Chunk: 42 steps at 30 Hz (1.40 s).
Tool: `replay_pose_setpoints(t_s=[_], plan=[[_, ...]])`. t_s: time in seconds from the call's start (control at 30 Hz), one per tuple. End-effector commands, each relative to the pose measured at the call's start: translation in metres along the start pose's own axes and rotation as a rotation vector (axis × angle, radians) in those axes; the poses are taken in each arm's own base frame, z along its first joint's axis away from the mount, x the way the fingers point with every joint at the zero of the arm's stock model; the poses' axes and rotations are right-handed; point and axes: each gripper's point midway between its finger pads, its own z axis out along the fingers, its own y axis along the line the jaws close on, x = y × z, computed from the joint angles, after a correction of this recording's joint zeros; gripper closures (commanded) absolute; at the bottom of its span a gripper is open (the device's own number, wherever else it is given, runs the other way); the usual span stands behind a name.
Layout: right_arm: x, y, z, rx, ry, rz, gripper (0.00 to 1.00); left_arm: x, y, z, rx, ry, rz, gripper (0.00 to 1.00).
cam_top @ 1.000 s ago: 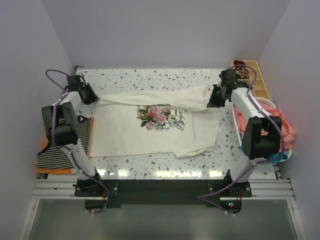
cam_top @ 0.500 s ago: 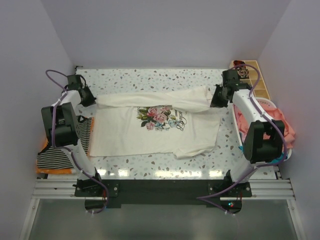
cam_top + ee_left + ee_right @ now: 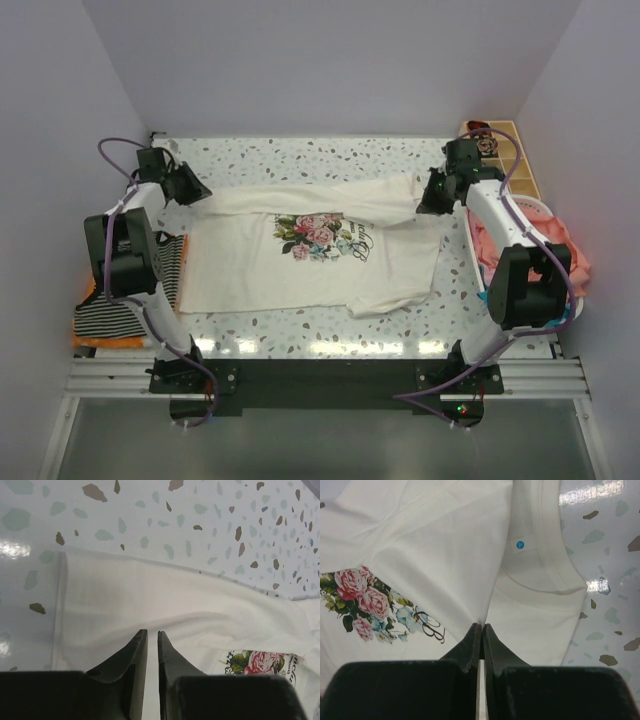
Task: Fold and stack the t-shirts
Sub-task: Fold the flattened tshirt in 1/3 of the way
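The cream t-shirt (image 3: pixel 310 262) with its rose print (image 3: pixel 318 234) lies spread on the speckled table, its far edge folded toward the middle as a long band (image 3: pixel 300 200). My left gripper (image 3: pixel 197 190) hovers over the band's left end, the fold (image 3: pixel 165 605) lying flat below; its jaws (image 3: pixel 152 632) are slightly open with nothing between them. At the band's right end, beside the collar (image 3: pixel 550 555), my right gripper (image 3: pixel 425 203) is shut, pinching a fold of the cream t-shirt (image 3: pixel 482 626).
A black-and-white striped t-shirt (image 3: pixel 120 310) lies on an orange one (image 3: pixel 100 342) at the table's left edge. At the right, a white basket (image 3: pixel 478 268) holds coral-pink cloth (image 3: pixel 570 250); behind it stands the compartmented wooden tray (image 3: pixel 515 160).
My left gripper has shifted right over the fold's left end and its jaws have narrowed, with no cloth between them. The right gripper stays shut on the shirt, almost unmoved.
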Motion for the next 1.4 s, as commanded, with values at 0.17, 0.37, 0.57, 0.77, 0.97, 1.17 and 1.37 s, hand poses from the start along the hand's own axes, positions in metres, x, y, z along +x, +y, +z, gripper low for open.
replay_pose_setpoints(t_s=[0.17, 0.37, 0.57, 0.77, 0.97, 1.17, 1.37], plan=[[-0.004, 0.002, -0.014, -0.01, -0.021, -0.013, 1.0, 0.049, 0.009, 0.039, -0.03, 0.186, 0.025, 0.96], [-0.002, -0.015, -0.022, 0.084, -0.047, 0.001, 1.0, 0.049, 0.052, 0.047, -0.215, 0.228, 0.049, 1.0], [-0.014, -0.022, -0.038, 0.134, -0.108, 0.008, 1.0, 0.032, 0.057, 0.037, -0.255, 0.183, 0.071, 1.0], [0.015, -0.03, -0.018, 0.138, -0.002, -0.007, 1.0, 0.031, 0.044, 0.035, -0.19, 0.19, 0.074, 0.95], [0.044, -0.046, 0.0, 0.175, 0.081, -0.022, 0.67, 0.028, 0.028, 0.031, -0.136, 0.188, 0.075, 0.84], [0.007, -0.032, -0.019, 0.139, -0.067, -0.018, 0.34, 0.004, 0.004, 0.013, -0.104, 0.118, 0.098, 0.78], [-0.026, -0.007, 0.011, 0.042, -0.118, 0.011, 0.33, -0.023, -0.038, -0.003, 0.041, 0.029, 0.114, 0.71]])
